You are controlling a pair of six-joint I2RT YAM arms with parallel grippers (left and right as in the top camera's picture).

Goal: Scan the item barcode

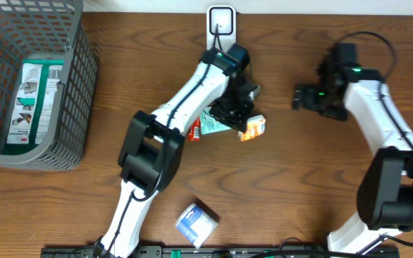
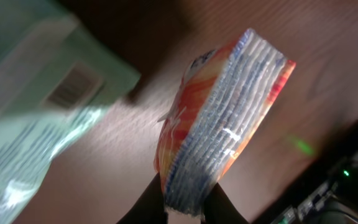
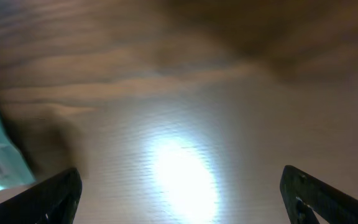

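The wooden bench fills the overhead view. At its far left stands a grey mesh basket, with a green-and-white package lying flat inside it.

The left arm rises from the near edge and stretches to the far middle of the bench. The right arm comes up the right side and bends in toward the left.

A white fixture sits at the far edge, just beyond the left arm's wrist.

The left pincer is clamped on the orange packet, the task's thing, which is at the far middle of the bench, just right of the arm's tip. In the left wrist view the two dark fingers pinch the near edge of the orange packet, and its crimped blue-and-white seam faces the camera. The packet is lifted off the wood.

Just left of it lies a pale green packet, partly under the arm; a barcode shows on its face, blurred.

The right pincer is well to the right of the orange packet, pointing left, its jaws wide apart and nothing between them; bare wood shows between the fingers.

A small blue-and-white box rests near the front edge, well apart from the others.
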